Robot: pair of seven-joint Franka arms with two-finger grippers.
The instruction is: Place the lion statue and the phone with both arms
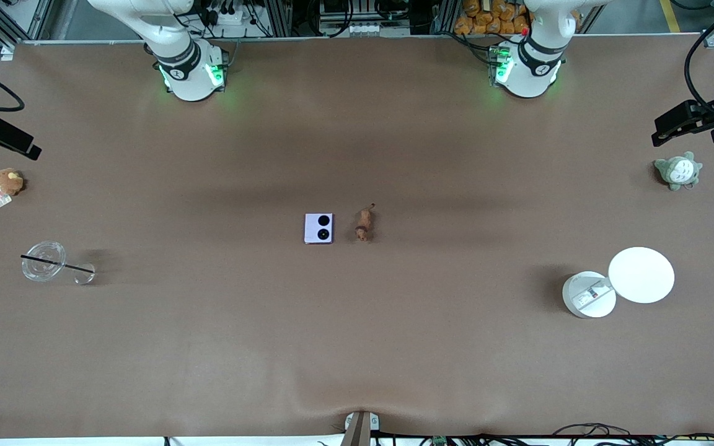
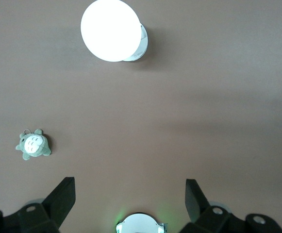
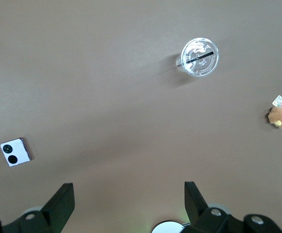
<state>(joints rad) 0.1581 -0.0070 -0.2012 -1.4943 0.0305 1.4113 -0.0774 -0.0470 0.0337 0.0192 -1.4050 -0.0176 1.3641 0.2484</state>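
1. Front view: the phone [image 1: 318, 228], a flat, nearly square lilac slab with two black rings, lies at frame centre on the matte brown table [image 1: 357, 347]. Just beside it, apart, toward the left arm's end, lies the lion statue [image 1: 364, 224], a slim orange-brown figurine with a thin tail. Wide bare cloth surrounds both.
2. Same view, edges: a clear plastic cup [image 1: 43, 261] with a black straw and a brown plush toy [image 1: 8, 181] sit at frame left; a grey-and-white plush toy [image 1: 678, 171] and a white lamp with its round disc head [image 1: 641, 275] sit at frame right. Both arms wait raised at the frame's top corners.
3. Left wrist view: the left gripper [image 2: 130, 196] hangs high over bare table, its black fingers spread wide and holding nothing; the grey plush shows at mid-left, the glaring white lamp head at top.
4. Right wrist view: the right gripper [image 3: 129, 196] hovers likewise, fingers parted and empty. The phone sits at lower left, the ribbed cup at upper right, the brown plush at the right edge.
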